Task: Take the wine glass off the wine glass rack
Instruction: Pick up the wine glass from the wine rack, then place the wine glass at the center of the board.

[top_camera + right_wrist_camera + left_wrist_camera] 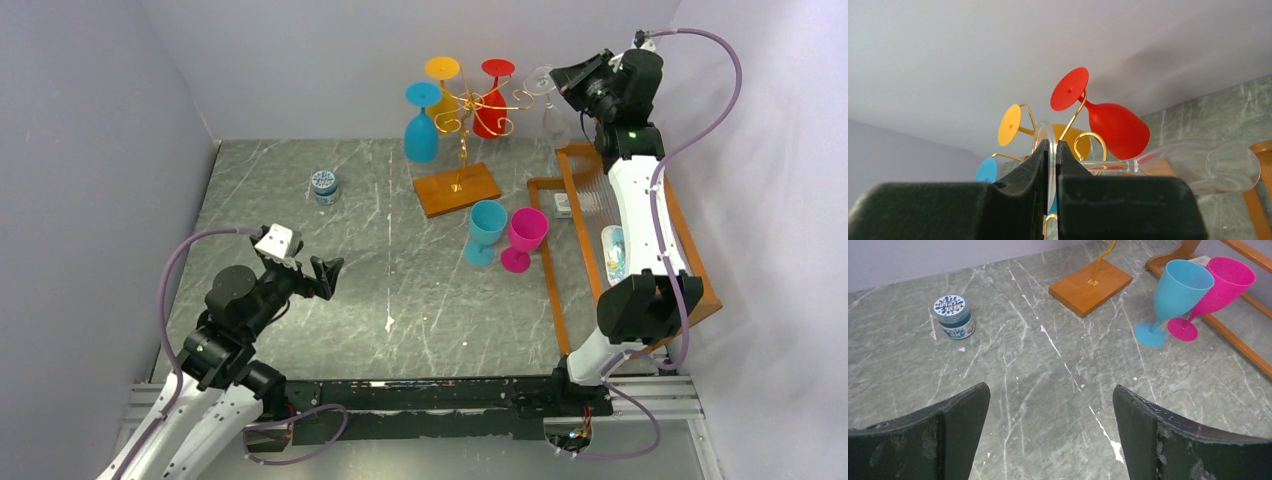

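The right gripper (1051,150) pinches the clear wine glass (1218,167) by its foot — stem sideways, bowl rightward — beside a red glass (1115,130) on the wire rack (1090,133).

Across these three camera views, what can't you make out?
Top view: the white right arm covers part of a pale object inside the orange wooden frame; the label on the small blue jar is too small to read.
Left wrist view: the top edge cuts off the gold wire wine glass rack above its wooden base.
Right wrist view: the shut right jaws hide part of the foot of the clear wine glass.
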You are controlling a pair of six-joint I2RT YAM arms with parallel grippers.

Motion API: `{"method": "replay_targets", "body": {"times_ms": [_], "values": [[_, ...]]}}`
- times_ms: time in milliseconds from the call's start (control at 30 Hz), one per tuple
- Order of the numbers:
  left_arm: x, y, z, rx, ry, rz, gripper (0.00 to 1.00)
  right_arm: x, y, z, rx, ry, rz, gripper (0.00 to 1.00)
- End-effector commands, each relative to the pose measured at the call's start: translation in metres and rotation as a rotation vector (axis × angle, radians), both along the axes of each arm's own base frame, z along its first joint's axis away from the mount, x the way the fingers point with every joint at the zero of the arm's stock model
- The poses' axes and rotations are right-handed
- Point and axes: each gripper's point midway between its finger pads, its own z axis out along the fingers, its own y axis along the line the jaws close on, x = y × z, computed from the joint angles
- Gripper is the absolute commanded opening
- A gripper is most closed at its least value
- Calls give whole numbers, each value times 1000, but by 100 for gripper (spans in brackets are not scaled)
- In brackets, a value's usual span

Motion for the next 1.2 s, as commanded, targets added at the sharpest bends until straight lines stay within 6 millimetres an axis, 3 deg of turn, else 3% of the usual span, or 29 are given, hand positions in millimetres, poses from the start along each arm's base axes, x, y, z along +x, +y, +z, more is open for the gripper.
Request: {"method": "replay_targets", "body": {"times_ms": [0,67,467,833,1000,1167], "values": [[2,6,5,4,21,41,97,-22,-2,25,-49,-83,6,0],[2,3,3,12,33,24,97,-35,0,32,-62,-105,18,0],[4,-4,-7,32,82,-3,97,-112,18,32,-75,-145,106,0],[5,-4,-9,31,96,1,97,-156,47,22,-72,-128,287,0],[5,-5,-10,32,99,-6,97,-178,60,27,-92,-148,382,0],[4,-9,-11,34,105,-28,97,-214,79,45,-129,-257,501,0]]}}
